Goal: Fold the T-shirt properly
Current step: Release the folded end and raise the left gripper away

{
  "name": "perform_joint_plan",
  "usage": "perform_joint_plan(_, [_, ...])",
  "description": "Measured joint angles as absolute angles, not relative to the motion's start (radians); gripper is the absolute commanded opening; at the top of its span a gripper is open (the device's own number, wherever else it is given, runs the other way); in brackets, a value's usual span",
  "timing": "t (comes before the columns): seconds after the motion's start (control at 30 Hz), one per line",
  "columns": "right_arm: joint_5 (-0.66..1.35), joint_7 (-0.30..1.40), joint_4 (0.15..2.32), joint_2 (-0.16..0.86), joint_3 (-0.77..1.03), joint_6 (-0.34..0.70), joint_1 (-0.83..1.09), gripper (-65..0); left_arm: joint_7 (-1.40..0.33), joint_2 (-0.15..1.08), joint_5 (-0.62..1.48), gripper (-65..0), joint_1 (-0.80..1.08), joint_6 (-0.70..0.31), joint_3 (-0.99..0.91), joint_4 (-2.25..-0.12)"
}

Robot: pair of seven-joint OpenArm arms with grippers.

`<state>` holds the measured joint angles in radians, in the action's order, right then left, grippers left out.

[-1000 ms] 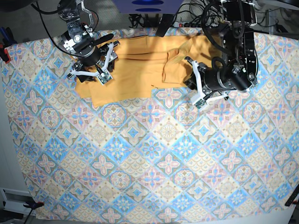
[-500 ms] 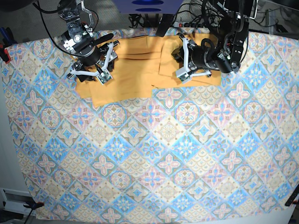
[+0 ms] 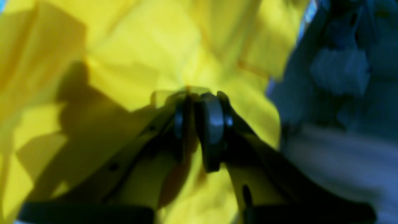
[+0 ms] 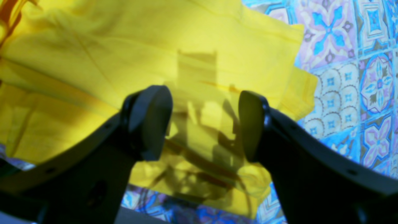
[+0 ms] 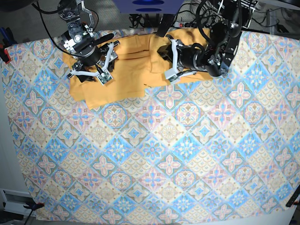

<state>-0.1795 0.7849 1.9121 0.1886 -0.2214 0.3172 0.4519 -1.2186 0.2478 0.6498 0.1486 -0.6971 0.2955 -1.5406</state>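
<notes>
The mustard T-shirt [image 5: 131, 70] lies bunched at the far edge of the table, and its right part is folded over leftward. My left gripper [image 5: 166, 63] is over the shirt's middle. In the left wrist view this gripper [image 3: 194, 121] is shut, with yellow shirt fabric [image 3: 140, 46] pinched between its pads. My right gripper [image 5: 96, 68] hovers over the shirt's left part. In the right wrist view this gripper [image 4: 205, 121] is open and empty, with the shirt [image 4: 155, 37] just below it.
The blue-and-pink diamond tablecloth [image 5: 154, 154] covers the whole table and also shows in the right wrist view [image 4: 357, 62]. Cables and dark gear [image 5: 197, 14] crowd the far edge. A red clamp [image 5: 4, 55] grips the left edge.
My left gripper has moved left across the shirt with fabric in it, dragging the right side over the middle. The shirt's left edge has slid slightly left. The right arm has stayed put.
</notes>
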Motion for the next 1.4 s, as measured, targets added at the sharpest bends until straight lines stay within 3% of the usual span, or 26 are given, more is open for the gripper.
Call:
perform_joint_plan(0.3, [-0.179,0.785,1.912,0.188,-0.221,0.315,0.452,-28.6,-1.301,0.308,0.812,-56.1,0.188,-0.696,0.152,-1.79])
perform_joint_plan(0.57, [-0.179,0.785,1.912,0.186,-0.21,0.319,0.451,-28.6,-1.371,0.358,0.817,-48.4,0.345,-0.696,0.014,-1.818])
perform_joint_plan(0.73, [-0.183,0.785,1.912,0.186,-0.143,0.314,0.451,-28.6,-1.385,0.426,0.804,-48.5,0.462,-0.693,-0.046,-1.863])
perform_joint_plan(1.03, [-0.179,0.792,1.912,0.172,-0.13,0.313,0.451,-28.6,-1.32,0.445,0.799,-48.6,0.551,-0.696,-0.023,-1.868])
perform_joint_plan(1.17, [-0.176,0.924,1.912,0.134,-0.097,0.315,0.449,-28.7,-1.28,0.432,0.782,-48.6,0.54,-0.696,-0.007,-1.869])
perform_joint_plan(1.4, [-0.179,1.101,1.912,0.135,-0.093,0.313,0.452,-28.7,-1.293,0.31,0.526,-48.6,0.44,-0.694,-0.001,-1.746])
